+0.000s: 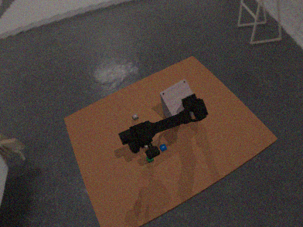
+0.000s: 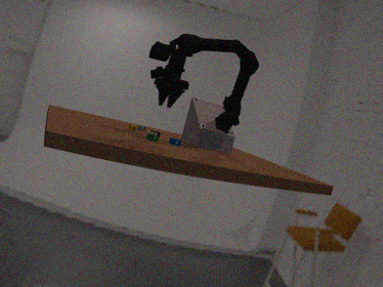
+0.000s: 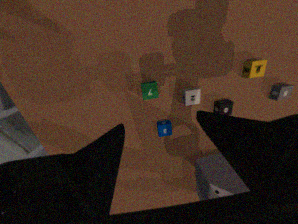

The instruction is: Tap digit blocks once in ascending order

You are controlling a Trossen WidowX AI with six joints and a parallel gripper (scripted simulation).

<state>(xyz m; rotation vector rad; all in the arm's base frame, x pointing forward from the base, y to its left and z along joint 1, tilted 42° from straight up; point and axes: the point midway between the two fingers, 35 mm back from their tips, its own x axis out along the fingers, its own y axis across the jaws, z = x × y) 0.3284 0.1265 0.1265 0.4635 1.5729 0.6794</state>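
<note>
Several small digit blocks lie on the orange table (image 1: 232, 127) (image 2: 88, 128). The wrist view shows a green block (image 3: 149, 91), a white block (image 3: 192, 96), a blue block (image 3: 163, 128), a black block (image 3: 223, 106), a yellow block (image 3: 254, 68) and a grey block (image 3: 281, 91). The digits are too blurred to read. My gripper (image 3: 160, 121) (image 2: 168, 101) (image 1: 151, 153) is open and empty. It hangs high above the table, roughly over the blue block (image 1: 163, 147) (image 2: 175, 142) and the green block (image 1: 150, 160) (image 2: 153, 137). Other blocks are hidden under the arm in the top view.
The arm's grey base box (image 1: 175, 96) (image 2: 205, 133) (image 3: 217, 177) stands on the table behind the blocks. A pale block (image 1: 135, 116) lies apart on the far side. A yellow chair (image 2: 322, 229) and a white frame (image 1: 259, 23) stand on the floor away from the table.
</note>
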